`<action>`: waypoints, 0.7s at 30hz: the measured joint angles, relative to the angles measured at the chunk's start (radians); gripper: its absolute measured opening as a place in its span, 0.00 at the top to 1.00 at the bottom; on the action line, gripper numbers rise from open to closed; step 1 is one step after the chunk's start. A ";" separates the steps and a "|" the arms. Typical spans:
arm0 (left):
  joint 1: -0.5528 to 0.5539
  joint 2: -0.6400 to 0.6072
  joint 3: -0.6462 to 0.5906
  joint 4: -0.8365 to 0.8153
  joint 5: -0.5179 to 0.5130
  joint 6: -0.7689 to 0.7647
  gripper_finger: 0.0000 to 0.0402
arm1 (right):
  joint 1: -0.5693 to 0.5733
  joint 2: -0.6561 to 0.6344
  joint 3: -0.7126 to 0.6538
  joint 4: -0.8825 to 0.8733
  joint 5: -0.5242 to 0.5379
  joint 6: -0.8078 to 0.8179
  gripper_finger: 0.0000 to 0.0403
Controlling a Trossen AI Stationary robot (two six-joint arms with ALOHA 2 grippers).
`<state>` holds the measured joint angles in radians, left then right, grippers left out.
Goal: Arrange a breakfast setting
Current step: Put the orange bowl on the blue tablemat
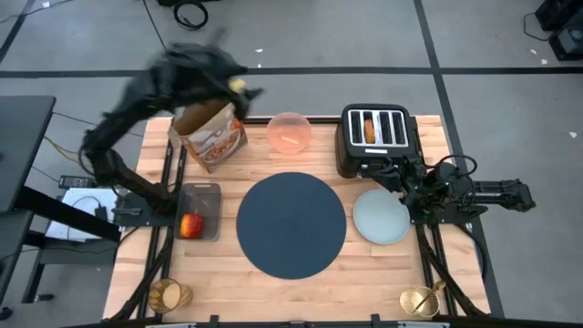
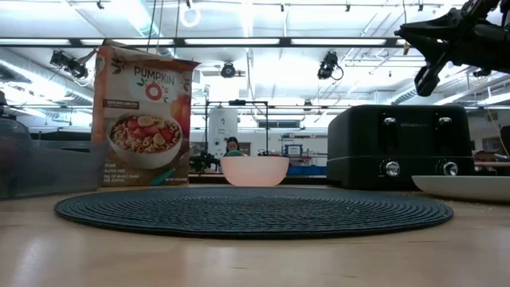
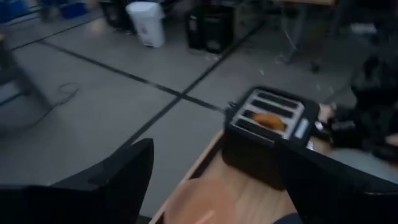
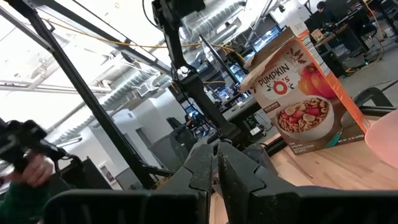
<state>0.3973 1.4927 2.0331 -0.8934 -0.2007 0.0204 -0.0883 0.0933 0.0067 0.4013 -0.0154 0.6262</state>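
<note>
A round navy placemat (image 1: 291, 223) lies in the middle of the table. The pale blue-grey plate (image 1: 380, 217) rests flat at its right, and the translucent pink bowl (image 1: 290, 132) stands beyond its far edge. A bagel (image 1: 369, 130) sticks up from a slot of the black toaster (image 1: 375, 137). The red apple (image 1: 190, 225) sits in a grey tray (image 1: 202, 196) at the left. My left gripper (image 3: 217, 152) is open and empty, raised above the cereal box (image 1: 209, 135) at the far left. My right gripper (image 4: 216, 149) is shut and empty, over the table's right side near the plate.
The upright cereal box (image 2: 143, 119) stands at the far left beside the bowl (image 2: 255, 170). An amber-gold cup (image 1: 170, 294) sits at the near left corner and another gold round thing (image 1: 419, 301) at the near right. The toaster (image 2: 402, 147) blocks the far right.
</note>
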 joint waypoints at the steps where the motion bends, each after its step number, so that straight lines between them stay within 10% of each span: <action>1: -0.014 0.014 -0.034 0.034 0.002 0.015 0.16 | 0.000 0.000 0.000 0.003 0.000 0.000 0.91; 21: -0.091 0.593 -0.146 0.074 0.011 0.097 0.22 | 0.000 0.000 0.000 0.240 0.000 0.039 0.91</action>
<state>0.3059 2.0856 1.8866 -0.8198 -0.1900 0.1174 -0.0883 0.0937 0.0067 0.6416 -0.0158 0.6656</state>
